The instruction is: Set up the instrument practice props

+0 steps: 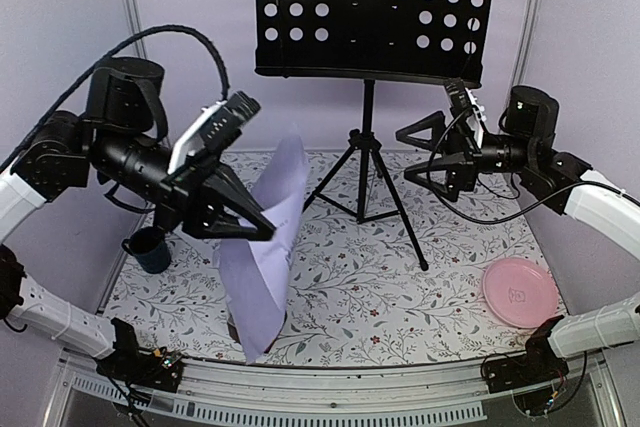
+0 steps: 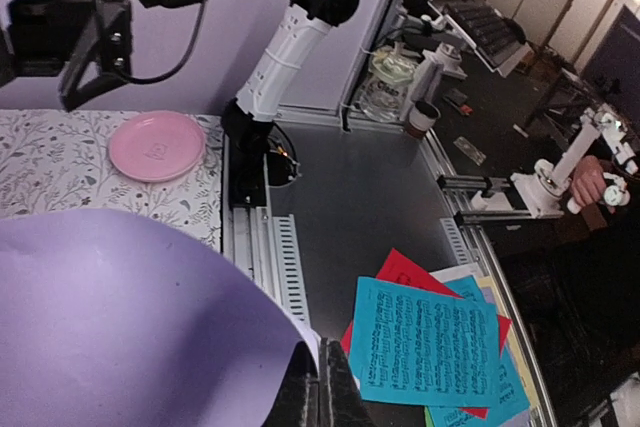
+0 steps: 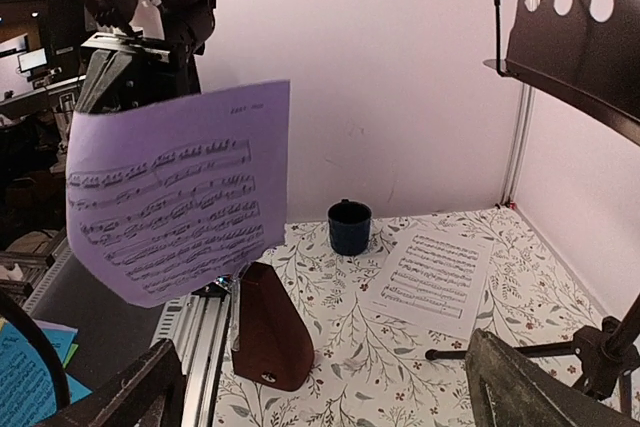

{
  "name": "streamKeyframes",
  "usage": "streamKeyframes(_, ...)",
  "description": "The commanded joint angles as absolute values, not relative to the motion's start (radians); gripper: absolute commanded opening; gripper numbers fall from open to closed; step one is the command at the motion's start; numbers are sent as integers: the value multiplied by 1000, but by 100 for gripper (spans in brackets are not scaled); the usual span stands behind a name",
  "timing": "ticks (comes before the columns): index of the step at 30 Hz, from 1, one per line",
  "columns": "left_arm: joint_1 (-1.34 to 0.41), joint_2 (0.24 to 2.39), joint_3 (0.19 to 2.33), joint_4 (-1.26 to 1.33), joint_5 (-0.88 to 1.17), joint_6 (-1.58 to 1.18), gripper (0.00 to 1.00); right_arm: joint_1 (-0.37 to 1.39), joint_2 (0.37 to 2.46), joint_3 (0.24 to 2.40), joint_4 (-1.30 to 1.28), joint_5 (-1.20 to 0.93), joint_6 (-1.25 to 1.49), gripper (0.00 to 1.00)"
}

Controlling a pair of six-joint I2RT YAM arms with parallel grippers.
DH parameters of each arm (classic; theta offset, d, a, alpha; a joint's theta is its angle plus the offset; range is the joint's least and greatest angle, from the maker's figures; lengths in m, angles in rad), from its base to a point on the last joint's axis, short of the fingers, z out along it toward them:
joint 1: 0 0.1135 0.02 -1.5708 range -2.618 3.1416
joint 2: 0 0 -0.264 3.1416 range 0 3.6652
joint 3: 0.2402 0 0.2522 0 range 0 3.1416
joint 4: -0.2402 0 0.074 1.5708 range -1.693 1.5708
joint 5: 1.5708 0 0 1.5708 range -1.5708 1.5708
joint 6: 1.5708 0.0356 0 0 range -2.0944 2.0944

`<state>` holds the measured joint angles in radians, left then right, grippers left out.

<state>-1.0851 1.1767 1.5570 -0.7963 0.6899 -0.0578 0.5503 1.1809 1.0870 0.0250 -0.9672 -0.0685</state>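
The black tripod music stand (image 1: 375, 12) rises at the back centre, its perforated desk bare; its desk edge (image 3: 580, 37) shows in the right wrist view. My left gripper (image 1: 265, 230) is shut on the edge of a pale purple sheet of printed music (image 1: 270, 247), which hangs curled above the front left of the table. The pinch (image 2: 320, 397) and the sheet (image 2: 130, 327) show low in the left wrist view. A second, white sheet (image 3: 432, 282) lies flat by the stand's legs. The dark-red metronome (image 3: 268, 332) stands at the front left edge. My right gripper (image 1: 415, 155) hovers open and empty right of the stand.
A dark blue mug (image 1: 150, 247) stands at the left wall and a pink plate (image 1: 520, 292) lies at the front right. The stand's tripod legs (image 1: 368, 177) spread over the middle of the floral cloth. Coloured music sheets (image 2: 430, 342) lie off the table.
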Motion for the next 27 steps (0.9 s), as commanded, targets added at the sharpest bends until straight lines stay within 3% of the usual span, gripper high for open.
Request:
streamKeyframes(1, -1233, 1275, 1715, -920, 550, 61, 0, 591, 1155, 1082, 1, -1006, -141, 99)
streamKeyframes(8, -1285, 1324, 1876, -951, 546, 116, 0, 637, 1120, 1074, -41, -1034, -196, 99)
streamKeyframes(17, -1288, 1320, 1867, -959, 577, 161, 0, 687, 1079, 1039, 39, -1054, -124, 99)
streamKeyframes(25, -1289, 1308, 1865, -956, 521, 191, 0, 798, 1153, 1063, -50, -1027, -159, 100)
streamKeyframes(27, -1290, 1302, 1860, -950, 500, 200, 0, 830, 1160, 1063, -58, -1027, -155, 96)
